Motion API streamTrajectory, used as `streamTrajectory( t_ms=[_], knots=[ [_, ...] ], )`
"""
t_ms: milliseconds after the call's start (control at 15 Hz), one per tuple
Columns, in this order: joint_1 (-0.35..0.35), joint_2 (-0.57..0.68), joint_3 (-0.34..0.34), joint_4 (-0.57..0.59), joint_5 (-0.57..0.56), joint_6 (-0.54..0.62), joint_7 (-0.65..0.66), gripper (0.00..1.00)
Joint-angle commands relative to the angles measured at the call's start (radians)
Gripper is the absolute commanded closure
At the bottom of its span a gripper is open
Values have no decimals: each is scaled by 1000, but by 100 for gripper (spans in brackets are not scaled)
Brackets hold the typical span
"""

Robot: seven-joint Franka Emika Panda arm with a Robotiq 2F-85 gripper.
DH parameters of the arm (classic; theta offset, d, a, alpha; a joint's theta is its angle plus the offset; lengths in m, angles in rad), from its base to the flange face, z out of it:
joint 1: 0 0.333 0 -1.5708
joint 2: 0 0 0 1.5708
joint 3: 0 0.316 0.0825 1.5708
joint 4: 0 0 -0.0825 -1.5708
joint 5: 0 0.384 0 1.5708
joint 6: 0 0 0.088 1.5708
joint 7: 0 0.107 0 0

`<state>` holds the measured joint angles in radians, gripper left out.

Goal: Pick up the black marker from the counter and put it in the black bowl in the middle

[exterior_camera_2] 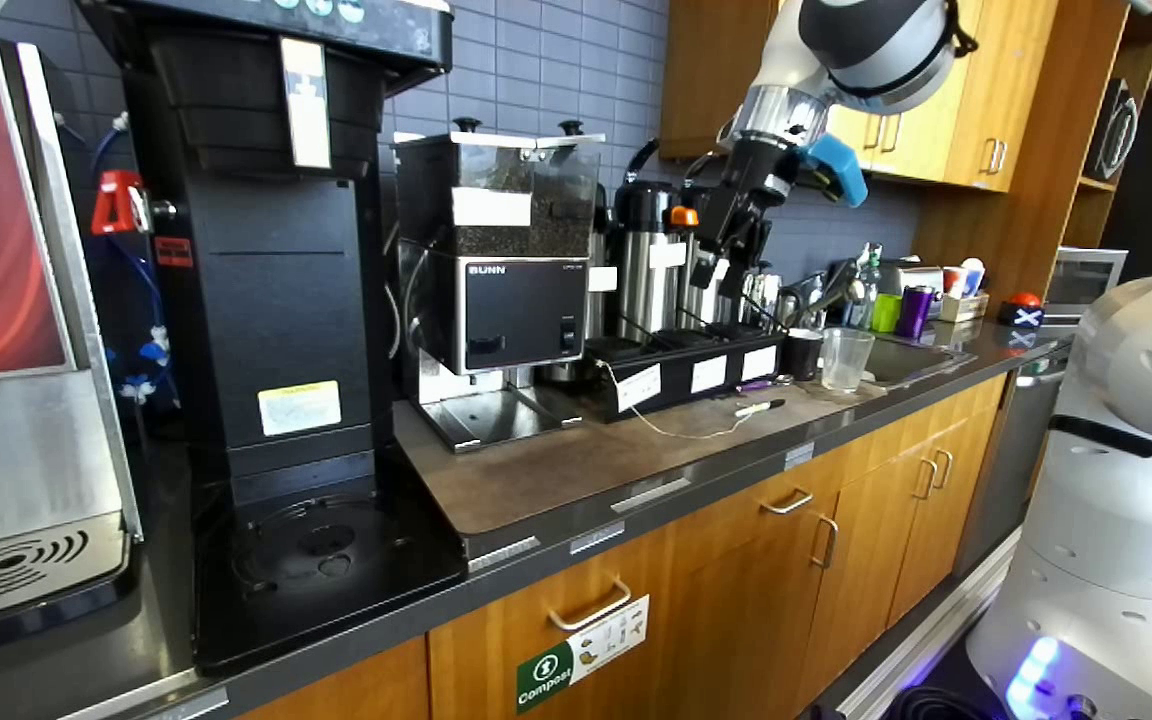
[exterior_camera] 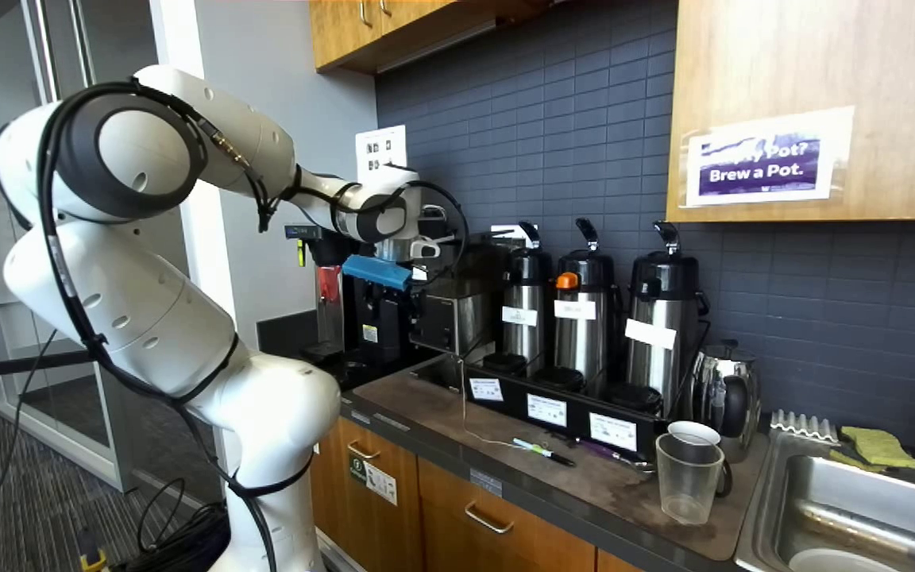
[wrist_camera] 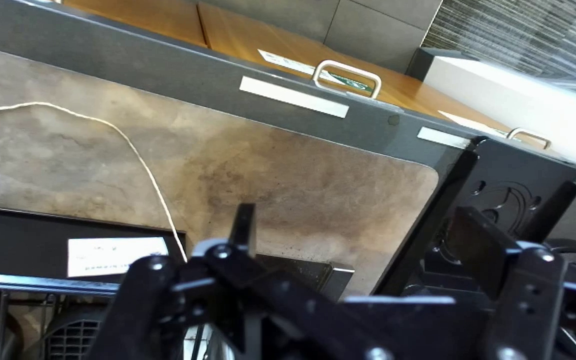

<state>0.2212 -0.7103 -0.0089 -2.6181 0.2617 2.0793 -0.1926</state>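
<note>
The marker lies on the brown mat on the counter; it has a white and green body, a blue end and a black end. It also shows in an exterior view. The middle black bowl is a round dark cup in the black rack under the airpots, between two similar ones. My gripper points down in the air in front of the coffee grinder. In the wrist view, its fingers are wide apart with nothing between them. Only a small teal spot shows at the wrist view's left edge; I cannot tell whether it is the marker.
The black rack has white labels along its front. A purple pen, a clear cup and the sink lie to one side. A coffee grinder and a brewer stand at the other. A thin cord crosses the mat.
</note>
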Motion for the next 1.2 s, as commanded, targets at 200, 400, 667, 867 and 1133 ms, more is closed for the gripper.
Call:
streamTrajectory(
  t_ms=[200, 400, 667, 867, 1133],
  knots=[
    [-92, 67, 61, 19, -26, 118, 158, 0],
    [-147, 93, 98, 18, -50, 175, 285, 0],
    [-220, 116, 139, 14, -107, 192, 462, 0],
    [-269, 125, 157, 9, -148, 183, 579, 0],
    [-321, 151, 157, 10, -159, 180, 703, 0]
  ],
)
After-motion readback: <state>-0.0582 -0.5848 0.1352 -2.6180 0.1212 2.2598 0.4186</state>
